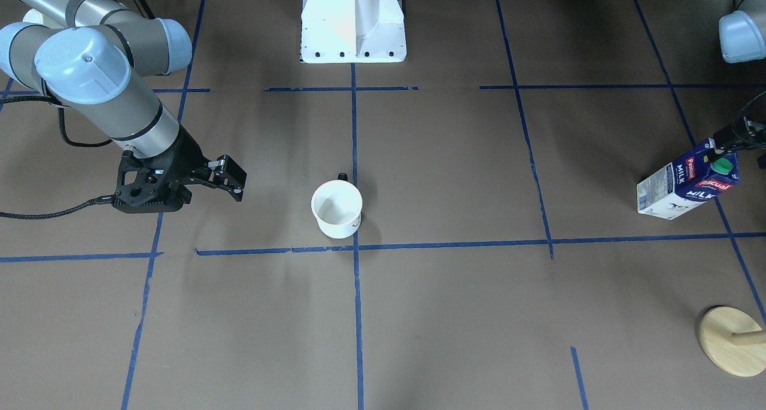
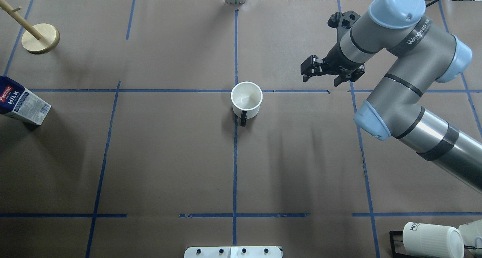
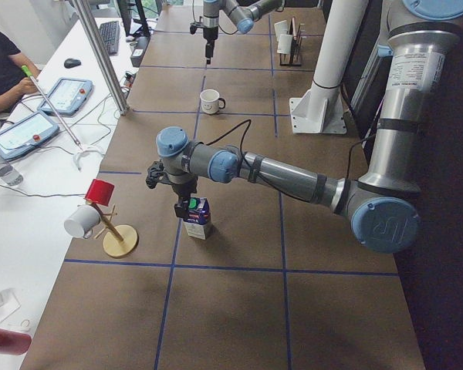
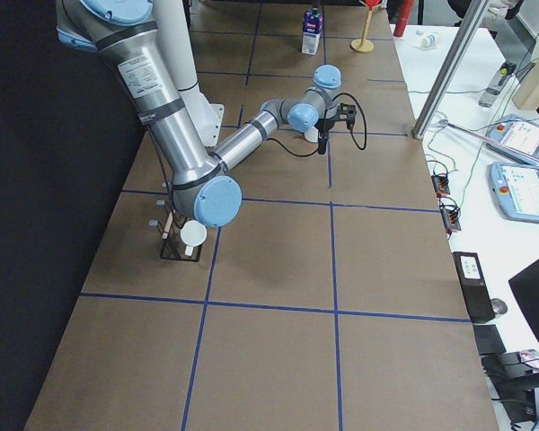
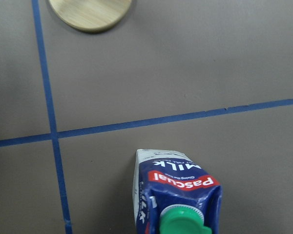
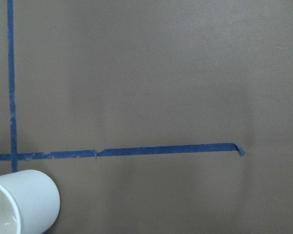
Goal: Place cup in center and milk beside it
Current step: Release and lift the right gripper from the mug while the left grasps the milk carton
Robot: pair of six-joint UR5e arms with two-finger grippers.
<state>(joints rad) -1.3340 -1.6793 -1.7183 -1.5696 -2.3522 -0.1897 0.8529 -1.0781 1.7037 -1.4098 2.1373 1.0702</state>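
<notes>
The white cup (image 1: 337,209) stands upright with its black handle toward the robot, just on the robot's side of the centre tape crossing (image 1: 355,246); it also shows in the overhead view (image 2: 246,99). My right gripper (image 2: 310,71) hovers to the right of the cup, apart from it, open and empty. The blue-and-white milk carton (image 1: 688,185) stands far out on my left side (image 2: 20,105). My left gripper (image 1: 727,143) is right above its green cap (image 5: 183,222); it looks open and is not holding the carton (image 3: 197,220).
A wooden mug-tree stand (image 2: 40,38) is beyond the milk, with a red cup and a white mug on it (image 3: 100,193). A ribbed white mug (image 2: 433,240) sits on a black rack near my right base. The white robot base (image 1: 353,21) is behind the centre.
</notes>
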